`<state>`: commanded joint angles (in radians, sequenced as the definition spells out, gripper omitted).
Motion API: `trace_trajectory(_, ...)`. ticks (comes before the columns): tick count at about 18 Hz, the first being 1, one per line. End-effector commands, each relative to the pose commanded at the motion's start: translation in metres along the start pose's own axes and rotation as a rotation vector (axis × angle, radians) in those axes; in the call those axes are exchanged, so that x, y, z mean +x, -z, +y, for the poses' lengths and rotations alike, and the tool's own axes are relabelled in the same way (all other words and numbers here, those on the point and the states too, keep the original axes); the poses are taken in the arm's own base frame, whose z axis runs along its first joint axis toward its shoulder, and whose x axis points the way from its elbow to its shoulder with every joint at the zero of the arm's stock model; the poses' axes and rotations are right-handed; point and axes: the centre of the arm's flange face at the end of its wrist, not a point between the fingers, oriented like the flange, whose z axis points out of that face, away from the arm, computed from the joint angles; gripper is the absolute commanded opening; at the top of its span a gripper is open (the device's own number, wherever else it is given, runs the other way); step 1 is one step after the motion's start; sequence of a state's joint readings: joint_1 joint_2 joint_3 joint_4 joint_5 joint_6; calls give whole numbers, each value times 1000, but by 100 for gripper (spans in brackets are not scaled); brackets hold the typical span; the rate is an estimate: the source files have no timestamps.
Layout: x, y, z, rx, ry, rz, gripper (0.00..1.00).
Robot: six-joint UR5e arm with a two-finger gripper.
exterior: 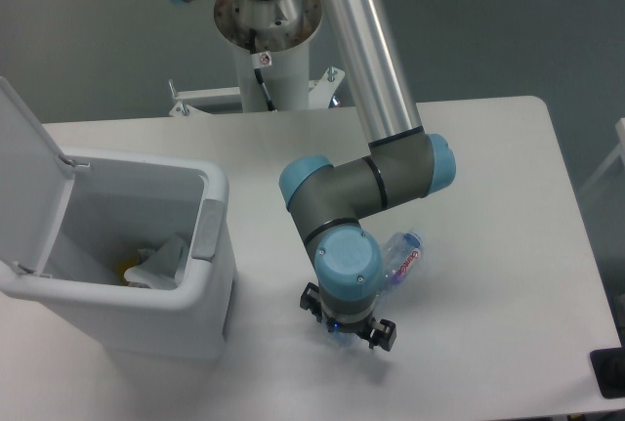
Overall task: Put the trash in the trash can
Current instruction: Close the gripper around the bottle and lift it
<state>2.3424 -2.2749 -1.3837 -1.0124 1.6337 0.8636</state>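
Observation:
The crushed clear plastic bottle (pixel 402 255) lies on the white table, its pale blue cap pointing up-right and red lettering on its label. Its lower end runs under my wrist, and a clear bluish bit shows below it. My gripper (pixel 347 329) points straight down over that lower end. Its black links are spread on either side and it looks open; the fingertips are hidden under the wrist. The crumpled white wad (pixel 162 262) lies inside the trash can (pixel 213 191), a white bin at the left whose lid (pixel 24 182) stands up.
The arm's base column (pixel 266 45) stands at the table's back edge. A yellow scrap (pixel 127 270) lies beside the wad in the bin. A dark object (pixel 610 372) sits at the table's right front corner.

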Motion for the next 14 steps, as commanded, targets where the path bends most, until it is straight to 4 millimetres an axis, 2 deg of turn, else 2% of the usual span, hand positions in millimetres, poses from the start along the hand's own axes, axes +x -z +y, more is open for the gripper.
trace_trajectory(3, 0, 4, 0, 3, 2, -4, 43)
trace_trajectory(5, -2, 9, -1, 11, 5, -8, 32)
trace_trajectory(10, -16, 50, 0, 85, 19, -38, 21)
trace_trajectory(12, -26, 68, 4, 140, 35, -28, 20)
trace_trajectory(14, -42, 94, 13, 220, 63, -19, 20)
